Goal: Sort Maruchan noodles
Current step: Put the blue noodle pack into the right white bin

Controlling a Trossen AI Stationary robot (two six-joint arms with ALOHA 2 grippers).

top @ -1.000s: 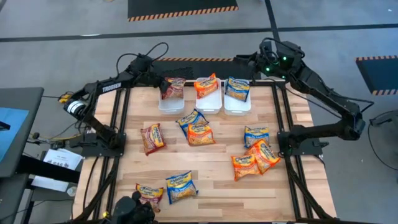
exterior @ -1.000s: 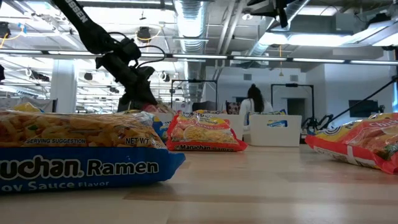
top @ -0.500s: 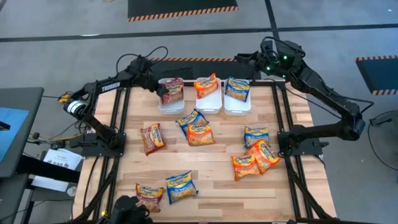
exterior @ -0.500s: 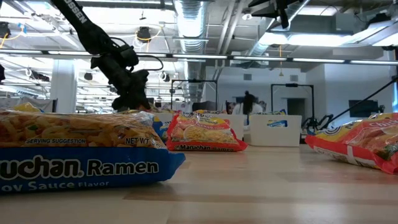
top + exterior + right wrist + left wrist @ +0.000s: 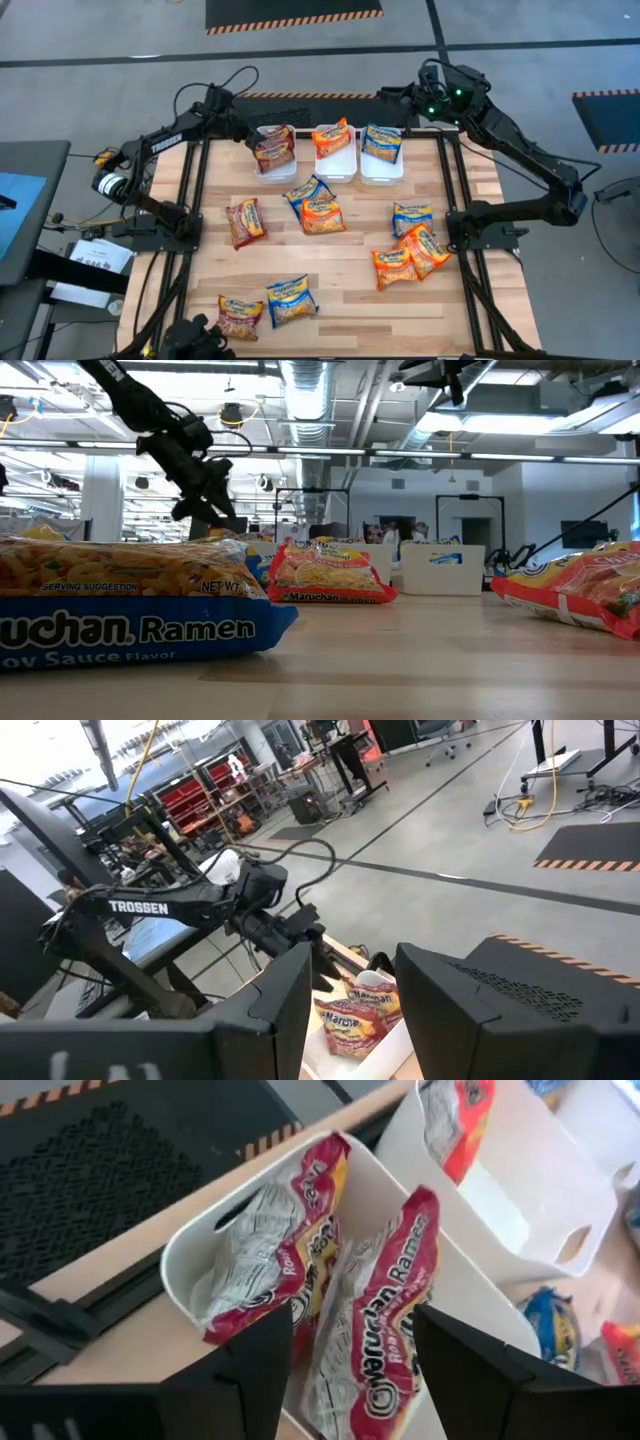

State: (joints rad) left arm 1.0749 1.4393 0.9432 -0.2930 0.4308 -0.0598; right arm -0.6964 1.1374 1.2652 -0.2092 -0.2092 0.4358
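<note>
The wooden counter (image 5: 330,280) fills the middle of the high view, framed by dark rails.

The left arm reaches from nine o'clock toward the far edge. Its left end effector (image 5: 243,130) hangs just beside the left white bin (image 5: 262,168) at about eleven o'clock. Its fingers (image 5: 245,1380) stand spread apart and empty, released above two maroon Maruchan packets (image 5: 375,1320) that stand on edge inside that bin.

The right arm bends from three o'clock up to the far right corner. There the right end effector (image 5: 408,97) waits beyond the counter's edge at about one o'clock. Its jaws are parted with nothing between them in the right wrist view.

Three white bins sit side by side at twelve o'clock. The middle bin (image 5: 340,166) holds an orange packet (image 5: 331,137) and the right bin (image 5: 381,172) holds a blue packet (image 5: 381,142).

Loose packets lie flat across the counter:
- A blue one (image 5: 305,191) and an orange one (image 5: 322,214) overlap near the centre.
- A maroon one (image 5: 245,221) lies toward nine o'clock.
- A blue one (image 5: 411,218) sits above two orange ones (image 5: 410,256) toward four o'clock.
- A maroon one (image 5: 240,313) and a blue one (image 5: 291,299) lie side by side near seven o'clock.
</note>
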